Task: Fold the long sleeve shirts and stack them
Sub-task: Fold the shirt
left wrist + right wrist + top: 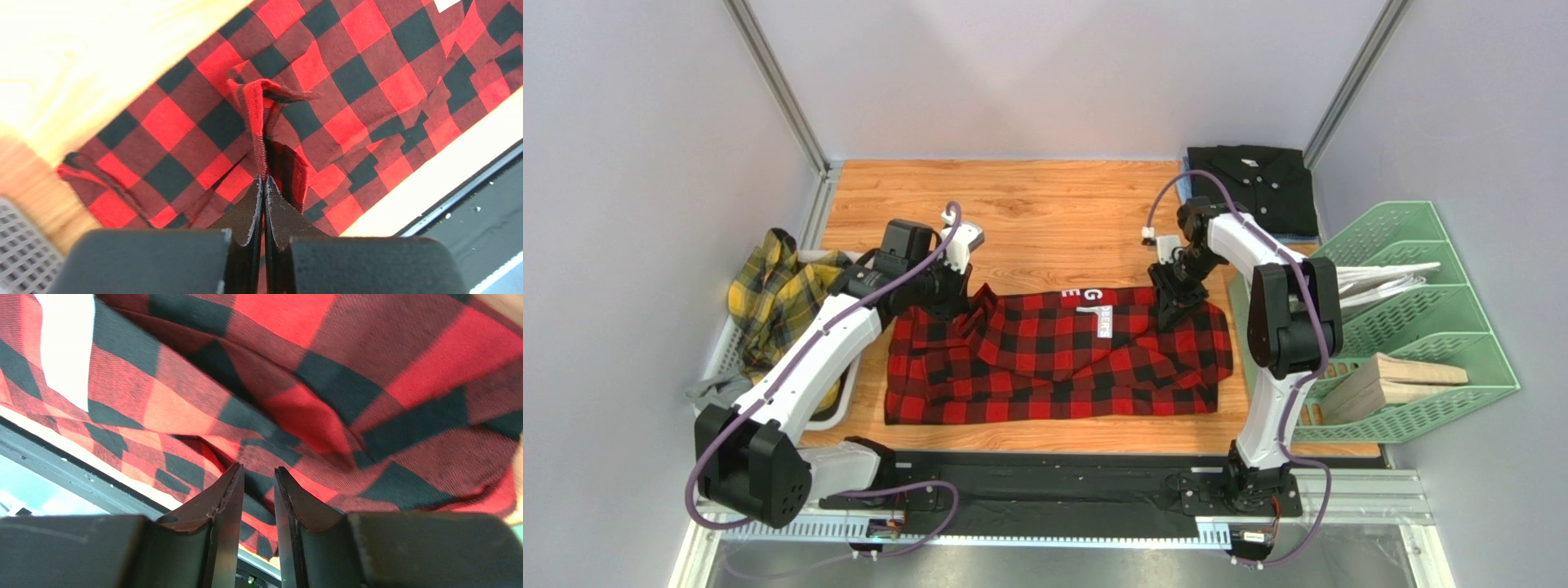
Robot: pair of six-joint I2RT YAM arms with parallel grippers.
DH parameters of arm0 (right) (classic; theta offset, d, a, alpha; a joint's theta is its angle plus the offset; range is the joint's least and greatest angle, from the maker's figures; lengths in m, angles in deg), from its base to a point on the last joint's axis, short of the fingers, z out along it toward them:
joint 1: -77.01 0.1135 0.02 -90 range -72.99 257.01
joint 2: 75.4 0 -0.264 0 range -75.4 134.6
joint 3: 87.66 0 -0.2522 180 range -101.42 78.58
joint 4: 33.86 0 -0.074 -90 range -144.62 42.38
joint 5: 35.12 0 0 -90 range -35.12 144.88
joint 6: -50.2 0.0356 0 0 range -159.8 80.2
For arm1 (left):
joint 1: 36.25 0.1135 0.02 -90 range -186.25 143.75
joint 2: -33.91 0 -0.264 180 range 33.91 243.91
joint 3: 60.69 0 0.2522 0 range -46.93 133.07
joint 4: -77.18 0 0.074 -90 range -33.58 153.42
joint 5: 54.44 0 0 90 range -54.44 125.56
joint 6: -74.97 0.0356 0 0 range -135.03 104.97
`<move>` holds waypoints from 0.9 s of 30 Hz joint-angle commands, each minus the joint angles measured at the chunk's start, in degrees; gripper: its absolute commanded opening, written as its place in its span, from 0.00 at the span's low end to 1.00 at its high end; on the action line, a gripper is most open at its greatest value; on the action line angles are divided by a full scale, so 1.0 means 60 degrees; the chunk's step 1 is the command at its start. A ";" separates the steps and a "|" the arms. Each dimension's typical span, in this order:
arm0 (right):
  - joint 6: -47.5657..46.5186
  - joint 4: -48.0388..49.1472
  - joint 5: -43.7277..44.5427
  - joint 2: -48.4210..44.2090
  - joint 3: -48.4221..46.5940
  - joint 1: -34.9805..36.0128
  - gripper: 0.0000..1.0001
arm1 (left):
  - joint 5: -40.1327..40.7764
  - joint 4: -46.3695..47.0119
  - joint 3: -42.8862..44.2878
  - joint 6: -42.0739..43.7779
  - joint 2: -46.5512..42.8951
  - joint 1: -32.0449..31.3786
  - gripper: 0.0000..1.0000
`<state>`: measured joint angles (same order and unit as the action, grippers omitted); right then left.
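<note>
The red-and-black check shirt (1063, 355) lies spread across the middle of the wooden table, with white letters (1090, 295) along its far edge. My left gripper (952, 300) is at its far left corner. In the left wrist view that gripper (264, 179) is shut on a raised ridge of the check cloth (362, 67). My right gripper (1169, 306) hangs over the shirt's far right corner. Its jaws (258, 468) stand a little apart just above the cloth (344, 386), with nothing seen between them. A plain black shirt (1253, 184) lies folded at the back right. A yellow plaid shirt (781, 294) is bunched in a basket on the left.
A white basket (725, 337) stands off the table's left edge. A green rack (1437, 312) at the right holds flat white and tan things (1400, 380). Bare wood (1038, 221) shows behind the check shirt. The arms' base rail (1051, 484) runs along the near edge.
</note>
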<state>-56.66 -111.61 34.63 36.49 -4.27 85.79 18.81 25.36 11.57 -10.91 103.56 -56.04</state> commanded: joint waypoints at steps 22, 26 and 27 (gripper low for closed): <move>-0.0191 0.0147 -0.1781 0.0862 -0.1793 0.0178 0.71 | -0.2657 -0.0541 0.1470 0.0500 -0.0256 -0.0554 0.00; -0.0660 -0.0029 -0.1577 0.0658 -0.1339 0.0149 0.49 | -0.2160 -0.0512 0.1646 0.0456 -0.0343 -0.0539 0.00; -0.0719 -0.0058 -0.1504 0.0585 -0.1164 0.0149 0.38 | -0.1869 -0.0555 0.1675 0.0427 -0.0358 -0.0539 0.00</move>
<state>-57.71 -111.39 25.74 42.33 -13.40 86.53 5.04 21.60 18.59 -8.55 102.16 -59.16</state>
